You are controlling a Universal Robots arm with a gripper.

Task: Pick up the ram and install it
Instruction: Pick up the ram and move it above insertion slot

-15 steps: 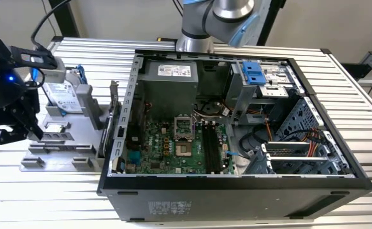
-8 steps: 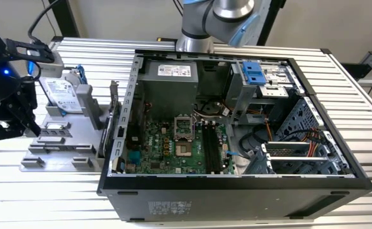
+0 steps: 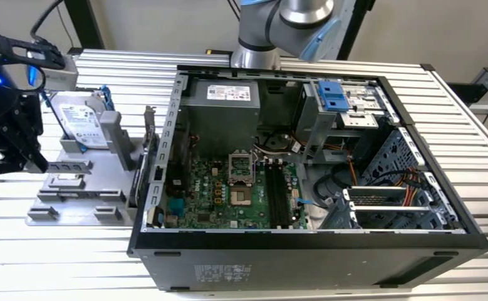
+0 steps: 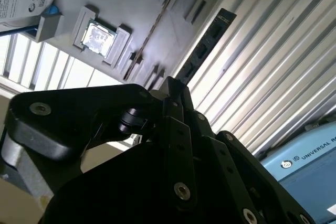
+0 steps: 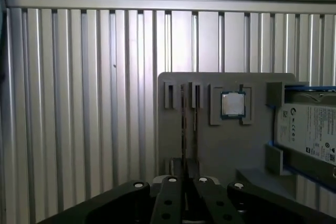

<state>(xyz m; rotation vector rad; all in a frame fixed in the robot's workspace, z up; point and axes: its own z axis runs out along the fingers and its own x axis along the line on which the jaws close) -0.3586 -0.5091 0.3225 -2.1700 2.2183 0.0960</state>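
Note:
One ram [image 5: 184,124] is a thin dark stick standing on edge in a slot of the grey holder [image 5: 220,145]; it appears as a slim strip [image 4: 152,27] in the second wrist view. My black gripper [image 3: 10,157] hovers at the exterior view's left, beside the holder [image 3: 76,204] and clear of it. Its fingers [image 5: 170,195] look shut with another ram held between them, and the gripper [image 5: 186,179] lines up with the ram in the first wrist view. The black motherboard slots [image 3: 275,194] lie inside the open computer case [image 3: 311,248].
A silver hard drive [image 3: 81,122] in a blue-tabbed bracket stands at the holder's far end. A small square processor chip [image 5: 232,104] sits in a holder pocket near the ram. The arm's base [image 3: 260,37] rises behind the case. Ribbed aluminium tabletop [image 3: 60,263] surrounds everything.

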